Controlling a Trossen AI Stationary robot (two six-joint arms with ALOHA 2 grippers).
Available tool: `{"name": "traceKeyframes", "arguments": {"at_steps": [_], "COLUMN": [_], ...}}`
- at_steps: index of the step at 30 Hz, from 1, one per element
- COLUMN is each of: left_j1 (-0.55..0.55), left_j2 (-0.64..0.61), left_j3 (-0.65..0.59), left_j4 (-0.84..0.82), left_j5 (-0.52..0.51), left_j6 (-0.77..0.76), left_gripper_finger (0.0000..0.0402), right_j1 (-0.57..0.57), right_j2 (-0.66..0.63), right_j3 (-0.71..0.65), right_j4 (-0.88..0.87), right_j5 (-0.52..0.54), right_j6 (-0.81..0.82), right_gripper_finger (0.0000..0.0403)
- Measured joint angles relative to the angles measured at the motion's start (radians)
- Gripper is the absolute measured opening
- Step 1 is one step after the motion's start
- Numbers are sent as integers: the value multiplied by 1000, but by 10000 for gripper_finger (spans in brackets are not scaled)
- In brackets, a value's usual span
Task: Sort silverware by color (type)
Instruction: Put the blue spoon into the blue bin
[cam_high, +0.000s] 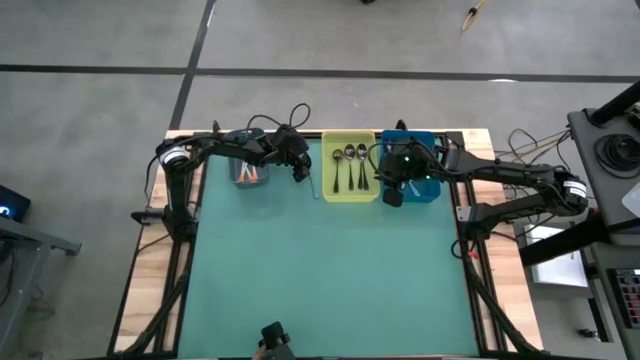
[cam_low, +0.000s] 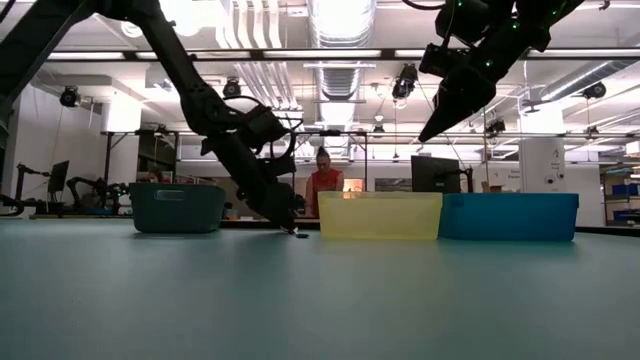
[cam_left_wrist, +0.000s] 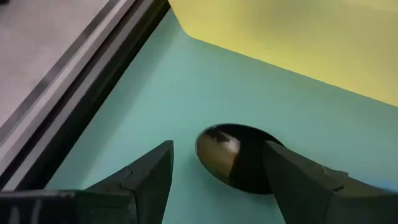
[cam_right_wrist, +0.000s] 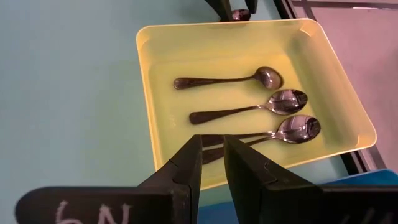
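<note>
A spoon lies on the teal table just left of the yellow tray (cam_high: 350, 136); its shiny bowl (cam_left_wrist: 222, 152) shows between the fingers of my left gripper (cam_left_wrist: 219, 146), which is open and slanted down at the tabletop (cam_low: 297, 230). Four dark-handled spoons (cam_right_wrist: 249, 106) lie in the yellow tray. My right gripper (cam_right_wrist: 211, 140) hangs high above the seam between the yellow tray and the blue tray (cam_high: 428, 193). Its fingers are a narrow gap apart with nothing between them. A grey bin (cam_high: 250, 172) holds orange-handled pieces. My left gripper has one finger on each side of the spoon's bowl (cam_left_wrist: 214, 149), coming down at a slant from the table's left. One finger (cam_left_wrist: 292, 180) overlaps the bowl's edge in the wrist view, and I cannot tell whether it touches.
The grey bin (cam_low: 178, 207), yellow tray (cam_low: 380, 215) and blue tray (cam_low: 510, 215) stand in a row along the far edge. The near part of the teal table (cam_high: 320, 280) is bare. A person (cam_low: 325, 185) shows in the room behind.
</note>
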Motion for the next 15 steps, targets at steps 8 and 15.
{"name": "traceKeyframes", "arguments": {"at_steps": [8, 15], "left_j1": [0, 0], "left_j2": [0, -1], "left_j3": [0, 0], "left_j4": [-2, -2], "left_j5": [0, -24], "left_j6": [5, 5], "left_gripper_finger": [199, 145], "right_j1": [0, 0], "right_j2": [0, 0], "right_j3": [-1, -1], "right_j4": [1, 2], "right_j5": [0, 0], "right_j6": [-4, -8], "right_gripper_finger": [59, 59]}}
